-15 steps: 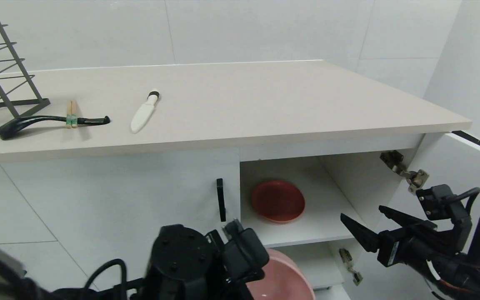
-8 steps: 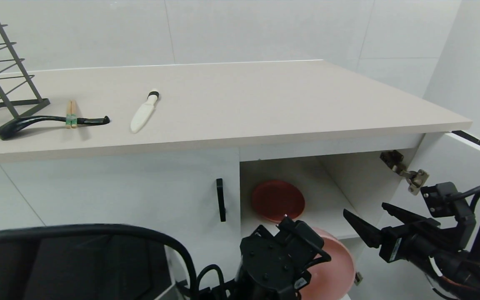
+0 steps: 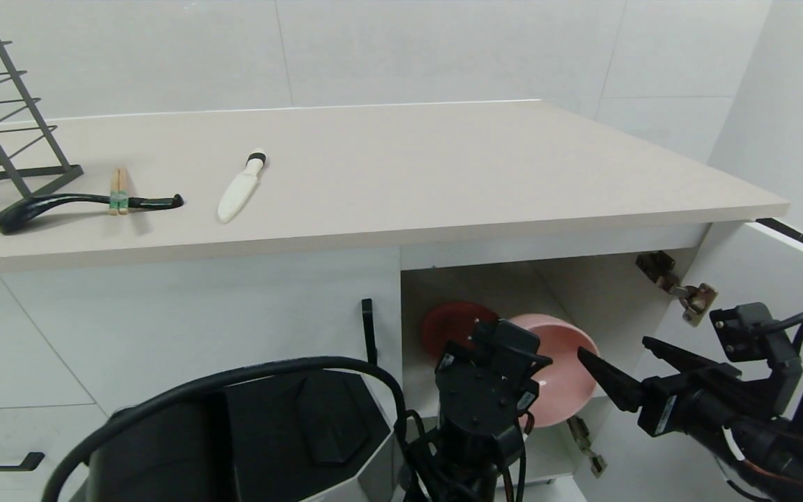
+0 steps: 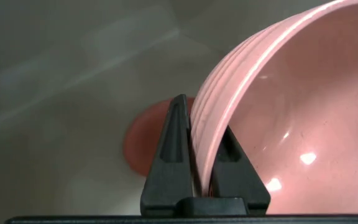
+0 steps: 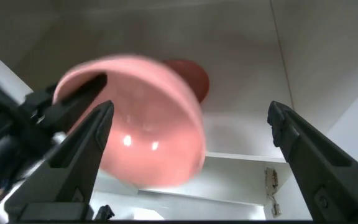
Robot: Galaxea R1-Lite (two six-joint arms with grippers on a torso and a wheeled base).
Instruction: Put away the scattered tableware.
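Left wrist view: clamps left gripper (image 4: 201, 124) on pink bowl (image 4: 278, 124) rim, tilted at front edge of cabinet shelf (image 3: 527, 296), beside red plate (image 4: 145, 140). Holds right gripper (image 3: 614, 348) wide open, empty. Seemingly mid-placing; next calls for levelling, lowering, release.

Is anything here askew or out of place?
The pink bowl hangs tilted on its side, pinched by the rim in the left claw at the open cupboard. On the countertop, the chopsticks lie crossed over the handle of the black ladle. Nothing looks spilled or broken.
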